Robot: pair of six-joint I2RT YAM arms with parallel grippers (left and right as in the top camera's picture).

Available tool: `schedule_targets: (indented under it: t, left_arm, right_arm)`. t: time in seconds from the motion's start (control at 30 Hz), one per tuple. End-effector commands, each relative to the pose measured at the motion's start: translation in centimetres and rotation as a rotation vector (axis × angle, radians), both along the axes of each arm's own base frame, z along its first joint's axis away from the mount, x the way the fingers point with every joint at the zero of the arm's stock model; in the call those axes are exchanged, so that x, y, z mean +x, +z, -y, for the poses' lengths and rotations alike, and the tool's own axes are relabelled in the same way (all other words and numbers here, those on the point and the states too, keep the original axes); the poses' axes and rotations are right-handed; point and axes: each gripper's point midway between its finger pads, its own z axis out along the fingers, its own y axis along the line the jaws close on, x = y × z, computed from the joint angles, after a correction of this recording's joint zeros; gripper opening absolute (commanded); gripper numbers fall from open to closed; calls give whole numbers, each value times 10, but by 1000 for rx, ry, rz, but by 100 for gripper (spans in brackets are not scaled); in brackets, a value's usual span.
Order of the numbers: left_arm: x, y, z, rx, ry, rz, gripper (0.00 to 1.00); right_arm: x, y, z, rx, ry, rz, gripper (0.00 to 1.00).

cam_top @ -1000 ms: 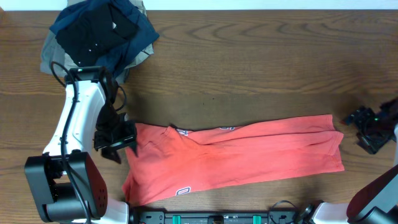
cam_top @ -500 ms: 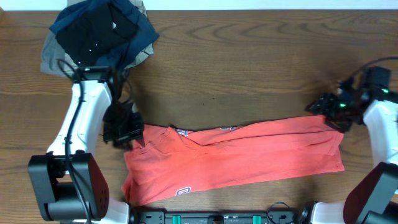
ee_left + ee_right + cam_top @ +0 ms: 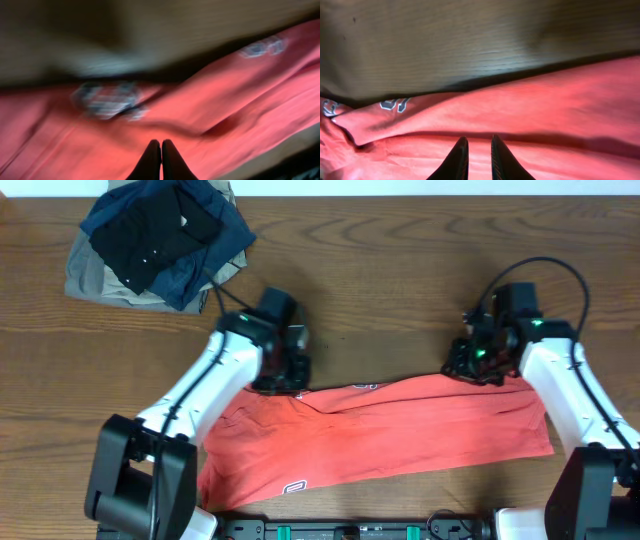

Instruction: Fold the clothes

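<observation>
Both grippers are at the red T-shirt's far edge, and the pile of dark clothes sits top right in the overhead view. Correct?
One error: the overhead view shows the pile of dark clothes top left, not right. The left gripper and right gripper are indeed at the red T-shirt's far edge.

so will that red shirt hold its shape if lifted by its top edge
Probably floppy: the T-shirt already lies in soft creases, so it should sag between grip points. Likely light: thin cloth lying flat. Pushed, it may bunch on the table rather than slide.
</observation>
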Motion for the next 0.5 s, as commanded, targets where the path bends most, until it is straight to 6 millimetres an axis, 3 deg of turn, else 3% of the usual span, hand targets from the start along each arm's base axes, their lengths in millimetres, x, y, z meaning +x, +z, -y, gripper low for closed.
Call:
schedule_targets:
  t: [0.0, 0.2, 0.47]
  left_arm:
    - [-8, 1, 28, -78, -26, 2, 6]
    - [-16, -15, 59, -87, -120, 16, 6]
    - [-45, -56, 64, -9, -166, -126, 6]
  right_arm:
    - [-9, -11, -13, 7, -9, -31, 17]
    - [-23, -27, -27, 7, 21, -52, 19]
    - [-31, -37, -22, -24, 10, -71, 19]
